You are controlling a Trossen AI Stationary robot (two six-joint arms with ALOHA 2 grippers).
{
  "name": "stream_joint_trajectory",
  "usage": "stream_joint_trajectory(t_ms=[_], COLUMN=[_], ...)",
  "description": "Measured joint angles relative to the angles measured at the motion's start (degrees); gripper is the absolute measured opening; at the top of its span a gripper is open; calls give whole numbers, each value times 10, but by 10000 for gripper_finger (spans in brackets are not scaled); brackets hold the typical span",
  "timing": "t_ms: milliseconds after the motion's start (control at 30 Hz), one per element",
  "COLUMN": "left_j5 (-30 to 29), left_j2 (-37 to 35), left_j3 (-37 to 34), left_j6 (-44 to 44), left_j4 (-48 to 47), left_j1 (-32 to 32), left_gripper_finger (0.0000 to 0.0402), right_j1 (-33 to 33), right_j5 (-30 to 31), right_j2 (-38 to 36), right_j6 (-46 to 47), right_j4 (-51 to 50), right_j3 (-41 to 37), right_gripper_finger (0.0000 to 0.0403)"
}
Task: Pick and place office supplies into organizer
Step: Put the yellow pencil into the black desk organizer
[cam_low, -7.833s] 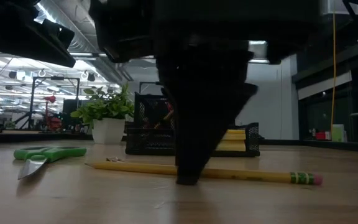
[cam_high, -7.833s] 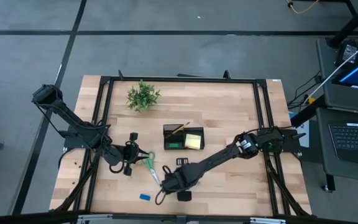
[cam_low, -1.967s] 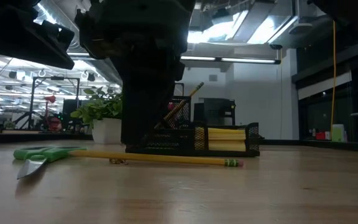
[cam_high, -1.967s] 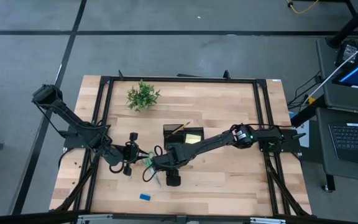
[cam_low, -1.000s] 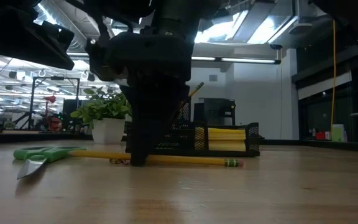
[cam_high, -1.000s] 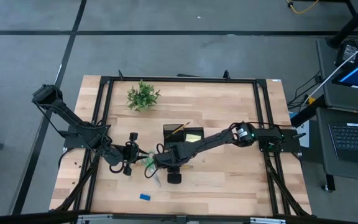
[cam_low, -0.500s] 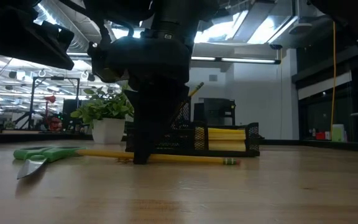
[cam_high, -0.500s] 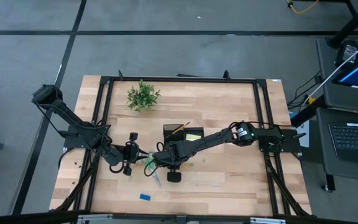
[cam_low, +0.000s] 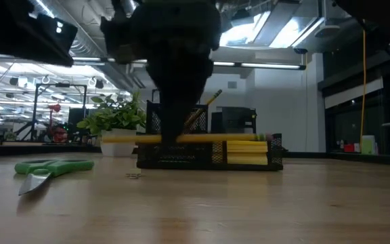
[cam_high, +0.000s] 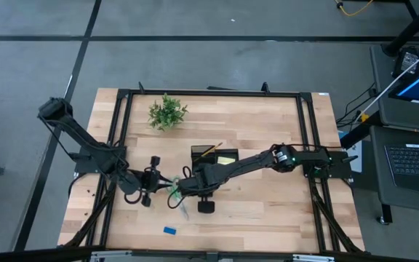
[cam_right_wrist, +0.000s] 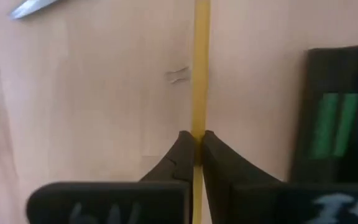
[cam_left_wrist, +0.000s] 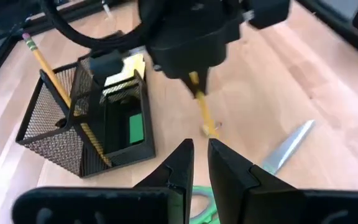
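Right gripper I find clamped on a yellow pencil, held level above the wooden table just in front of the black mesh organizer, with the left gripper near-closed, empty, beside the green-handled scissors.

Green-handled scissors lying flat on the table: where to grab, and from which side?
Likely from straight above, pinching across the neck of the green-handled steel scissors, where the handles meet the blade. They lie flat, the blades look closed, and that part looks narrowest.
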Motion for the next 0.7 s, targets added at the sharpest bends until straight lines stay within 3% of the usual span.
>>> stream_joint_trajectory(t_ms=[200,467,700], left_j5=[-8,-49,-52], left_j2=[-41,-61,-61], left_j3=[0,0,0], left_j6=[15,25,24], left_j4=[0,0,-2], left_j1=[-25,-57,-68], left_gripper_finger=[39,27,20], right_j1=[15,15,18], right_j5=[88,152,188], right_j2=[-8,-51,-86], right_j6=[-4,14,30], right_j4=[-51,-77,-84], right_j3=[46,38,39], right_gripper_finger=[17,17,17])
